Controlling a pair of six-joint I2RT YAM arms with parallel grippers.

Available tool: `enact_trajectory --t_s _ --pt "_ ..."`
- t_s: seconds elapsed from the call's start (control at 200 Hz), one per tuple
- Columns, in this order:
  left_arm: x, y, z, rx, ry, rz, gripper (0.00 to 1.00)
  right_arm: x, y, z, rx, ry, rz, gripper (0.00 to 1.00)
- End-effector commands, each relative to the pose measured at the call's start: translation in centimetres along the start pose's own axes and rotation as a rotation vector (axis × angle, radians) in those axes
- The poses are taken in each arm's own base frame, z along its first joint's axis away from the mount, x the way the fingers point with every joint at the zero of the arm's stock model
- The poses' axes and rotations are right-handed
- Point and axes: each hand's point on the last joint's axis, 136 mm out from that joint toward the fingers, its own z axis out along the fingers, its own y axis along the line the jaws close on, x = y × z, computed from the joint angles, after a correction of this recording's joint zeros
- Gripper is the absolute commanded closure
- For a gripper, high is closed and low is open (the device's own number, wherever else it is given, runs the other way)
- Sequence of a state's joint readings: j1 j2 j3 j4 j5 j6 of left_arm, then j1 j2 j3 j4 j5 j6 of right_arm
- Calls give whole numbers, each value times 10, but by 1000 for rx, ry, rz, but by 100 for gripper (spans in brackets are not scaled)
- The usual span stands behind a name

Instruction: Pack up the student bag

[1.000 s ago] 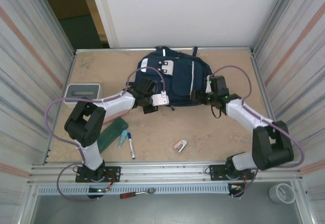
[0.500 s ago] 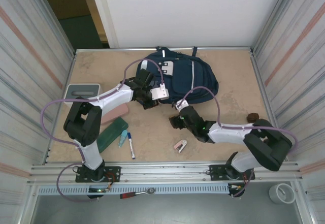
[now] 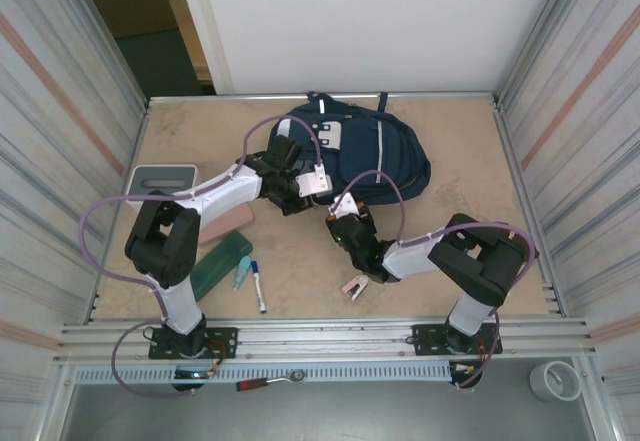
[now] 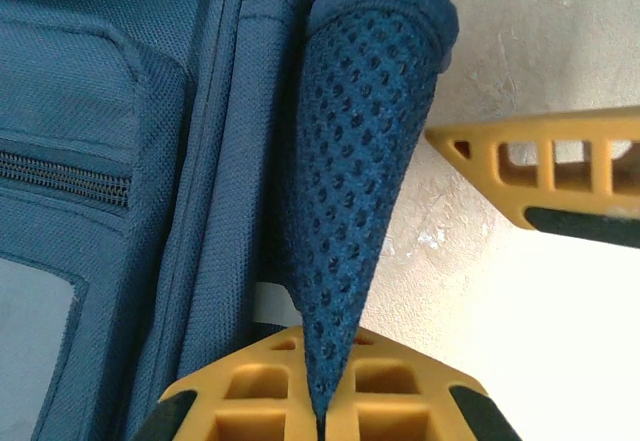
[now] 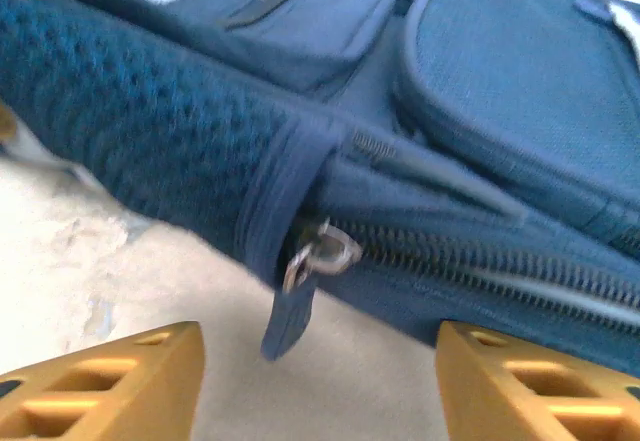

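Right fingers [image 5: 318,381] released, apart, hovering low at the backpack's [image 3: 370,156] near edge; zipper pull [image 5: 318,253] lies at their 12 o'clock, zip running toward 3. Beyond, left fingers [image 4: 470,291] closed on a mesh side pocket, gripping it.

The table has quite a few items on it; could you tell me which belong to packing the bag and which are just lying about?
In the job:
student bag
left gripper, at the bag's mesh edge
right gripper, open near a zipper pull

Lying about, untouched for now:
green case
marker
pink case
grey-white box
small pink item
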State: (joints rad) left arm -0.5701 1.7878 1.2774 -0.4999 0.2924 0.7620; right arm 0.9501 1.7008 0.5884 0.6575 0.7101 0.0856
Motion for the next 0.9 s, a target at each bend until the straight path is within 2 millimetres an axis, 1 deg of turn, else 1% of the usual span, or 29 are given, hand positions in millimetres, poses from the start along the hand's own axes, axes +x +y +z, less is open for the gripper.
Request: enact_trajectory --t_s 0.0,0.115,0.23,0.326,0.421,0.581,0.706,0.802,0.892 --pt "-25 1 -22 -4 -100 28 100 -25 -8 3 90 -67 11 46" --pt "-24 0 -22 -4 -99 31 100 -26 -15 6 134 -60 2 60" --pt "-22 2 -22 -13 -94 31 100 -23 -22 4 152 -53 0 78" --pt "-18 5 -24 -27 -90 30 100 -15 -28 -2 145 -34 -8 92" --pt "-13 8 -24 -42 -84 36 100 -4 -35 -11 116 -12 -4 100" --pt "-5 12 -20 -63 -69 45 100 13 -49 -20 51 48 22 100" --pt "0 14 -21 -76 -65 42 100 20 -64 -25 42 80 54 100" --pt "1 16 -22 -85 -72 43 100 24 -80 -28 68 105 107 100" --pt "2 15 -24 -91 -80 51 100 33 -96 -31 72 153 180 100"
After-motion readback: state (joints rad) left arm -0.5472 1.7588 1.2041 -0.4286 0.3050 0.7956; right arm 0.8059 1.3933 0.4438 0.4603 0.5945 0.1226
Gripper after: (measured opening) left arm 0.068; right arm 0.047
